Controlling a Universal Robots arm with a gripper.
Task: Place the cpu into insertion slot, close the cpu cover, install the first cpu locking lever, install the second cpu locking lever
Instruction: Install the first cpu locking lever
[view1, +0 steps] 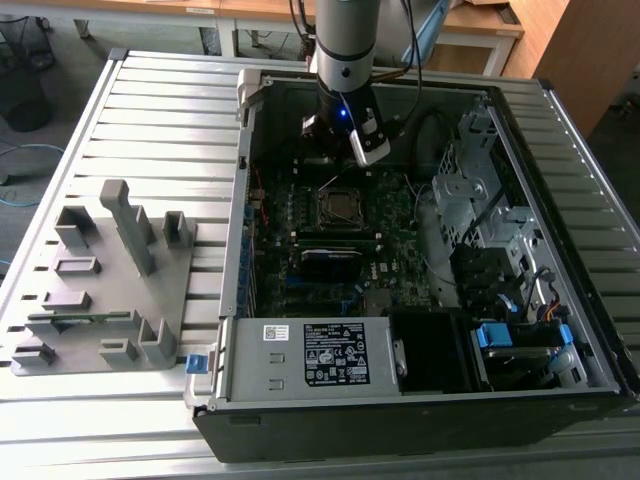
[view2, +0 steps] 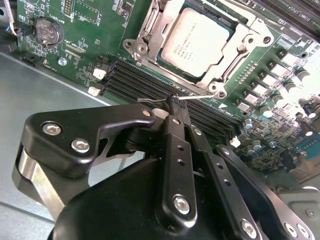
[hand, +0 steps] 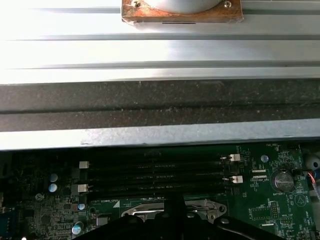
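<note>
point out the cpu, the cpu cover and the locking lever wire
cpu (view2: 200, 42), second wrist view, middle of its metal top
cpu cover (view2: 245, 42), second wrist view, frame's side bar
locking lever (view2: 202, 95), second wrist view, thin wire shaft

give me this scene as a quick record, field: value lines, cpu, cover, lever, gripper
cpu: seated in the insertion slot, metal top showing
cpu cover: closed down over the cpu's edges
wire lever: thin, lying along the socket's edge next to the memory slots
gripper: low over the motherboard, jaws together, tips at the wire lever
setting: open computer case on a slatted table
</note>
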